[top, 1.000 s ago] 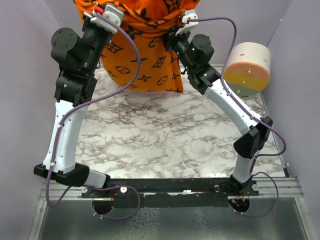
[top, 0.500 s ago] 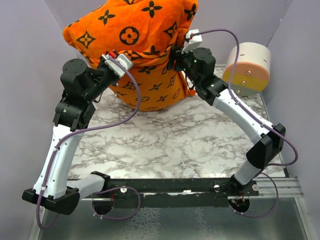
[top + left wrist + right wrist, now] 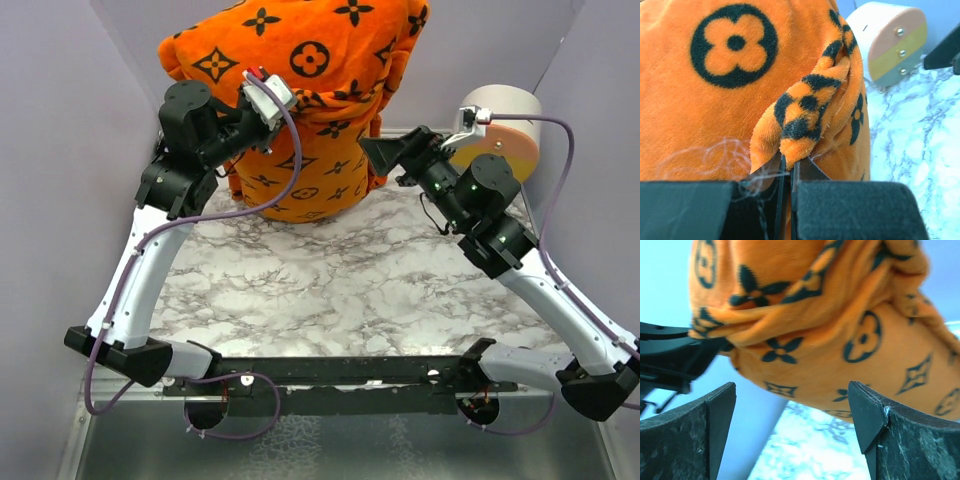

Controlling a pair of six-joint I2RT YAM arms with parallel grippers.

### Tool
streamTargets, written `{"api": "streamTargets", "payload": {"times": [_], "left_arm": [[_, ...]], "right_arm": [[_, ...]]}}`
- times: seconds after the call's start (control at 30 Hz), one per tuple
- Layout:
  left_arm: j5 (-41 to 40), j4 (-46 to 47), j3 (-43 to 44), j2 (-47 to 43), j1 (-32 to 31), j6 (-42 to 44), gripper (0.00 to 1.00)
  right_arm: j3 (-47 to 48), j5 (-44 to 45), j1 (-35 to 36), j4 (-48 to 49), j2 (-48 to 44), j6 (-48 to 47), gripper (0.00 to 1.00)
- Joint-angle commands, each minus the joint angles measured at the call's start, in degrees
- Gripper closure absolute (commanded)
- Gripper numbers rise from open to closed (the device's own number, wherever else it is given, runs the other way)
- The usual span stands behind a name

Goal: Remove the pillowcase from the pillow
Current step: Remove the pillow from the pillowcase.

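Note:
The orange pillowcase [image 3: 330, 60] with black flower marks bulges at the back of the table; the pillow inside it is hidden. My left gripper [image 3: 258, 108] grips the middle of its front. In the left wrist view that gripper [image 3: 789, 162] is shut on a fold of the pillowcase [image 3: 805, 112]. My right gripper [image 3: 378, 150] hangs just off the pillowcase's right edge, open and holding nothing. From the right wrist, the pillowcase [image 3: 840, 320] fills the upper part of the view, beyond the wide-apart fingers of that gripper [image 3: 792, 390], apart from them.
A white, orange and yellow cylinder [image 3: 497, 135] lies at the back right, just behind the right arm, and shows in the left wrist view as the cylinder [image 3: 890, 42]. The marble table [image 3: 330, 280] is enclosed by lilac walls on the left, back and right.
My right gripper opened, let go of the pillowcase and drew back to the right. The left gripper kept its hold and swung right with the cloth.

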Motion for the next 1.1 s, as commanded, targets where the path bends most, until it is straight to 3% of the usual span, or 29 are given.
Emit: {"api": "streamTargets", "payload": {"times": [0.0,0.17,0.27,0.4,0.6,0.73,0.87,1.07], "left_arm": [[0.0,0.8,2.4,0.1,-4.4,-1.7,1.00],[-2.8,-0.9,2.3,-0.5,-7.2,-0.4,1.00],[-4.0,-1.5,2.5,-0.8,-7.4,0.6,1.00],[-5.9,-1.7,3.2,-1.2,-7.4,1.7,1.00],[-7.3,-0.8,2.1,-3.3,-7.5,3.0,1.00],[-7.0,-2.0,2.0,-4.6,-7.7,3.5,1.00],[-7.1,-1.9,1.0,-6.4,-7.8,3.9,1.00],[-9.8,6.1,-3.1,-8.1,-9.0,4.5,0.82]], "right_arm": [[1.0,-6.9,1.7,4.7,3.2,9.3,0.07],[8.3,-7.1,2.1,6.3,9.5,9.5,0.06],[10.0,-6.1,2.1,5.9,12.5,9.6,0.12],[7.7,-3.9,2.1,7.0,13.2,8.6,0.27],[4.2,1.6,2.1,7.4,11.7,7.1,0.65],[4.8,2.7,2.1,7.4,12.0,7.2,0.67],[5.7,2.4,2.1,6.6,12.8,6.8,0.75],[8.4,-0.9,3.4,4.1,16.6,6.6,0.94]]}}
